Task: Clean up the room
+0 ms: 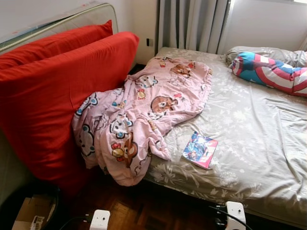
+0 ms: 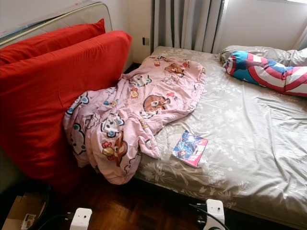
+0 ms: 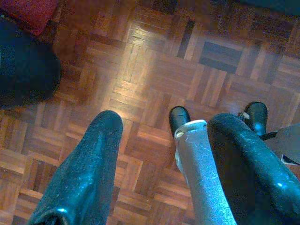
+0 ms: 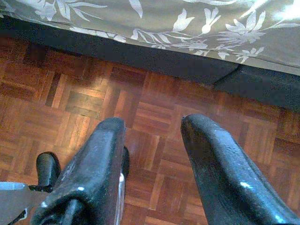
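A pink cartoon-print blanket lies crumpled across the left side of the bed, and its lower end hangs over the near edge toward the floor. A colourful book lies flat on the grey floral sheet close to the near edge. Against the far right of the bed rests a red, white and blue striped pillow. Both arms hang low in front of the bed. My left gripper is open over the parquet floor, holding nothing. My right gripper is open above the floor beside the bed's edge.
Two large red cushions lean upright at the left, beside the bed. A cardboard box sits in a dark bin at the bottom left. Grey curtains hang behind the bed. Wooden parquet runs along the bed's near side.
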